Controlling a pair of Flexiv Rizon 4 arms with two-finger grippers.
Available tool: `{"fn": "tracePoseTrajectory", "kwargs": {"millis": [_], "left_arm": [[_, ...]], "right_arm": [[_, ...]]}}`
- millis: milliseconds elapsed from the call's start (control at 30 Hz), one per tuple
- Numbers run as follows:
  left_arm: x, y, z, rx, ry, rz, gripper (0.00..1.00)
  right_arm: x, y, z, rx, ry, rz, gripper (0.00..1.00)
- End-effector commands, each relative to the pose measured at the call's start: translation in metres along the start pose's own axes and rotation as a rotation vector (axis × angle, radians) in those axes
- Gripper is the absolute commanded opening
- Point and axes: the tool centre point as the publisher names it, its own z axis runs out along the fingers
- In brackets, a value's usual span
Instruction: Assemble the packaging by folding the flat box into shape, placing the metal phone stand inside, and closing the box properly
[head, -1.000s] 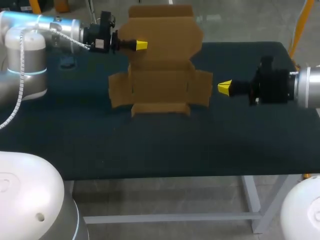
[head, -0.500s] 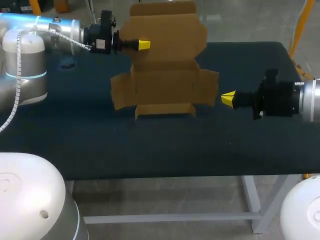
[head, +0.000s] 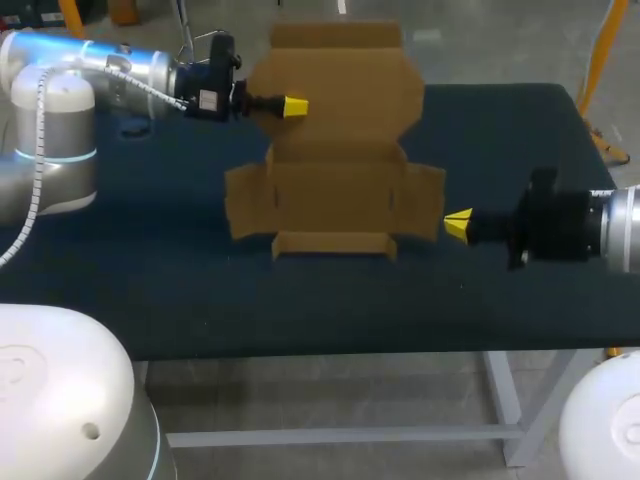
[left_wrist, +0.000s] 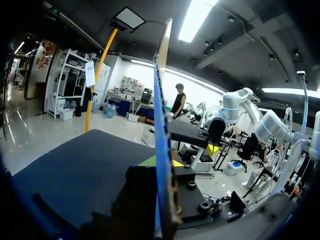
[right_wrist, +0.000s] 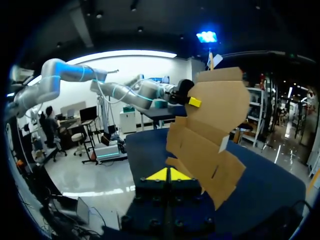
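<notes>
The flat brown cardboard box (head: 338, 150) stands upright above the dark table (head: 150, 290), unfolded, with side flaps spread out. My left gripper (head: 293, 106) is shut on the left edge of its upper panel. In the left wrist view the cardboard (left_wrist: 161, 100) runs edge-on out from between the fingers of that gripper (left_wrist: 162, 162). My right gripper (head: 458, 225) is shut and holds nothing, its tips right beside the box's right side flap. From the right wrist, the box (right_wrist: 210, 135) hangs just ahead of and beside the shut gripper (right_wrist: 170, 175). No metal phone stand is in view.
The dark table's front edge (head: 330, 350) runs below the box. My left arm (head: 90, 60) comes in over the back left corner and my right arm (head: 600, 230) over the right edge.
The left gripper has carried the box to the right and nearer the front. The right gripper has shifted toward the front and stays at the box's right flap.
</notes>
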Motion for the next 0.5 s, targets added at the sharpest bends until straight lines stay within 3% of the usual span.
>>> {"fn": "tracePoseTrajectory", "kwargs": {"millis": [33, 500], "left_arm": [[-0.008, 0.006, 0.001, 0.004, 0.030, -0.001, 0.00], [-0.016, 0.016, 0.002, 0.001, 0.027, 0.036, 0.00]], "right_arm": [[0.005, -0.004, 0.003, -0.006, -0.011, -0.002, 0.00], [0.014, -0.016, 0.034, 0.011, -0.035, -0.005, 0.00]]}}
